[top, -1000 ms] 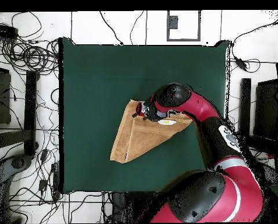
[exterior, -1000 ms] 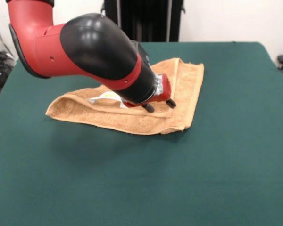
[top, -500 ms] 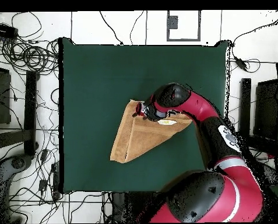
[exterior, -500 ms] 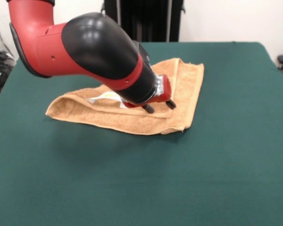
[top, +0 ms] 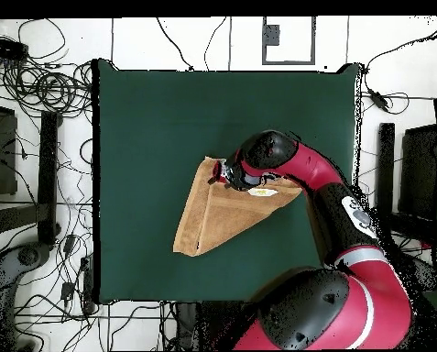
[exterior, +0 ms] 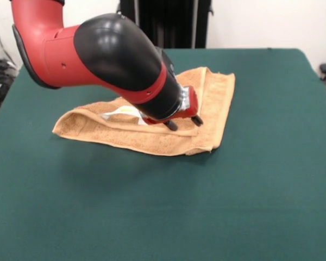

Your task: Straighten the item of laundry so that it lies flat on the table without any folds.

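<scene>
- The bench (exterior: 152, 217) had lots of bare green top on the near side, with plenty of room for spreading.
- The towel (exterior: 130, 138) lay near the middle of the bench, a bit to the far side. It was not flat yet. It was folded over on itself, so from above it looked like a triangle (top: 217, 211).
- Its left corner puffed up in a soft loop, and one layer lay on top of another along the near edge.
- A small white label (exterior: 122, 111) peeked out by the arm.
- The claw (exterior: 183, 123) was low over the towel's right part, its two dark fingers (exterior: 171, 125) a little apart and holding nothing. I could not tell if they touched the cloth.
- I think most of the job was still left: the top layer needed grabbing and pulling open.
</scene>
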Action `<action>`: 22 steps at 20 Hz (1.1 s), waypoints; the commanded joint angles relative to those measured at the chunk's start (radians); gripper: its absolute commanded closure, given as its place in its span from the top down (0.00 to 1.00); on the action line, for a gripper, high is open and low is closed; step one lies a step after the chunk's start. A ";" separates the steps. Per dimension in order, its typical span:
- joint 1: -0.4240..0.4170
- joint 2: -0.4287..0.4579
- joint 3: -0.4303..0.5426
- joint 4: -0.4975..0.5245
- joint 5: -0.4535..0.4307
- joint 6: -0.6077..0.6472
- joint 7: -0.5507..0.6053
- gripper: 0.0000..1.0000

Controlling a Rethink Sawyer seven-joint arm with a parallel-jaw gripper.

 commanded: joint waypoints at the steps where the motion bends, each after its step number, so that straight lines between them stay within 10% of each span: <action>1: 0.022 0.056 -0.032 0.132 -0.016 -0.144 0.139 1.00; 22: 0.002 -0.272 -0.220 0.528 -0.089 -0.140 0.113 1.00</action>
